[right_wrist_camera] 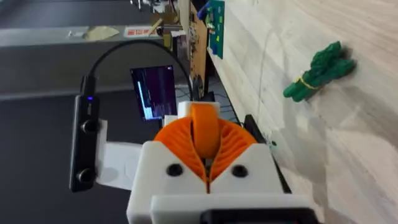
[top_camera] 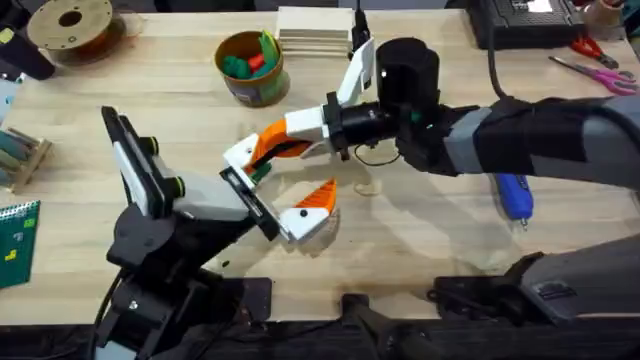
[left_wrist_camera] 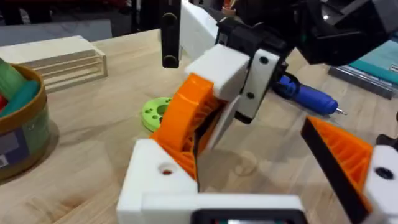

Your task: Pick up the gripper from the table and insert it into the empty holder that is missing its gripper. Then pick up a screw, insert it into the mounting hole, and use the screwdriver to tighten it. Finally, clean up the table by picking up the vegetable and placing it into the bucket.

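Observation:
The gripper [left_wrist_camera: 184, 119], a small orange wedge, rests against the holder [left_wrist_camera: 155, 180], the plain white finger of my left gripper [top_camera: 280, 175]. My right gripper [top_camera: 292, 134] reaches in from the right and is shut on that wedge [right_wrist_camera: 204, 129]. The left gripper is open; its other finger carries its own orange wedge [left_wrist_camera: 345, 155]. A small hole [left_wrist_camera: 166, 169] shows on top of the holder. The blue screwdriver [top_camera: 515, 195] lies on the table at the right. The dark green vegetable [right_wrist_camera: 320, 70] lies on the wood. Behind stands the bucket [top_camera: 252, 68], with toy vegetables inside.
A bright green ring disc [left_wrist_camera: 155, 112] lies just beyond the holder. A stack of wooden slats [top_camera: 315, 30] is at the back, red-handled scissors [top_camera: 600, 70] are at the far right, a filament spool [top_camera: 70, 25] is back left, and a green spiral notebook [top_camera: 15, 240] is at the left edge.

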